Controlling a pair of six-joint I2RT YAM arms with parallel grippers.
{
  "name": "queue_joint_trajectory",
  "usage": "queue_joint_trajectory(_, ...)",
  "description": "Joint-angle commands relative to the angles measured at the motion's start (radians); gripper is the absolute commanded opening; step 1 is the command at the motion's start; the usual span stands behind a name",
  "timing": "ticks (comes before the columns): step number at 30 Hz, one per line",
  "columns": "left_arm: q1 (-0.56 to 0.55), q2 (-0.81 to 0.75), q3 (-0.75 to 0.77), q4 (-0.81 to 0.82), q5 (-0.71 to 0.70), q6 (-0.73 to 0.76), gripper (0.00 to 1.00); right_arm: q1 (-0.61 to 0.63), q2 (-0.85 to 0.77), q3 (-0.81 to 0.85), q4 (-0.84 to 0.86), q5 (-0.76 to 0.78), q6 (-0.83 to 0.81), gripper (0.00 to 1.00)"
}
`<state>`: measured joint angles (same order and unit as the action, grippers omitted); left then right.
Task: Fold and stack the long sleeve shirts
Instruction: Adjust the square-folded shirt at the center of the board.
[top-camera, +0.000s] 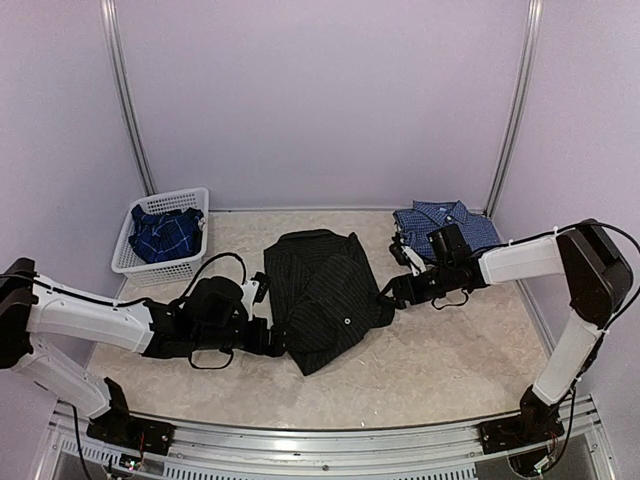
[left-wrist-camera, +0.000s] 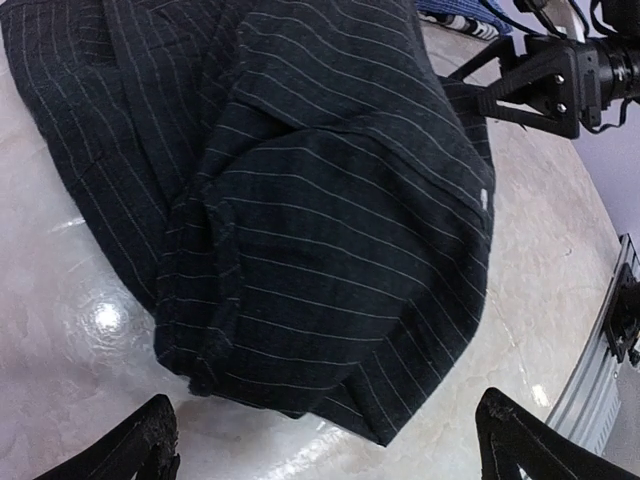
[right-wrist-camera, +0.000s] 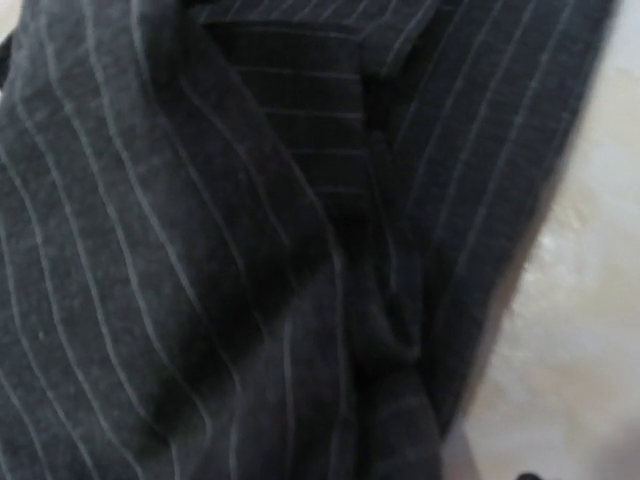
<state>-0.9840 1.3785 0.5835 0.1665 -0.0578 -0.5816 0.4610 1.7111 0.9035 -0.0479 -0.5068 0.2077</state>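
Black pinstriped shirt lies folded mid-tabletop; left pincer stands released at its left side; right pincer meets its right edge, grip impossible to tell

The right wrist view is a blurred close-up of the black pinstriped shirt, its own fingers cut off by the frame. From above, the right gripper merges with the dark cloth, so its grip is unclear. At far left, the basket wall hides the plaid shirt's lower part.
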Motion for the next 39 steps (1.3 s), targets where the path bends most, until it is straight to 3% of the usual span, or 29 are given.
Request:
queue_joint_trajectory(1, 0.094, 0.045, -0.001, 0.020, 0.105, -0.032, 0.99, 0.017, 0.048, 0.034, 0.042, -0.072, 0.004, 0.76)
queue_joint_trajectory(7, 0.197, 0.147, 0.040, 0.060, 0.227, 0.034, 0.99, 0.021, 0.033, 0.014, 0.042, -0.072, 0.006, 0.73)
queue_joint_trajectory(10, 0.231, 0.197, 0.051, 0.094, 0.319, 0.049, 0.93, 0.020, 0.026, 0.007, 0.039, -0.072, 0.007, 0.71)
queue_joint_trajectory(13, 0.240, 0.234, 0.069, 0.113, 0.377, 0.052, 0.85, 0.021, 0.025, 0.002, 0.039, -0.072, 0.011, 0.70)
queue_joint_trajectory(18, 0.258, 0.291, 0.085, 0.150, 0.458, 0.037, 0.59, 0.020, 0.027, -0.010, 0.046, -0.076, 0.016, 0.68)
queue_joint_trajectory(29, 0.259, 0.293, 0.096, 0.168, 0.513, 0.022, 0.18, 0.021, 0.031, -0.017, 0.044, -0.074, 0.017, 0.64)
queue_joint_trajectory(33, 0.238, 0.273, 0.130, 0.106, 0.516, 0.078, 0.03, 0.021, 0.000, -0.017, 0.020, -0.035, 0.011, 0.64)
queue_joint_trajectory(39, 0.140, 0.184, 0.218, -0.062, 0.428, 0.210, 0.00, 0.019, -0.114, 0.011, -0.091, 0.091, 0.002, 0.72)
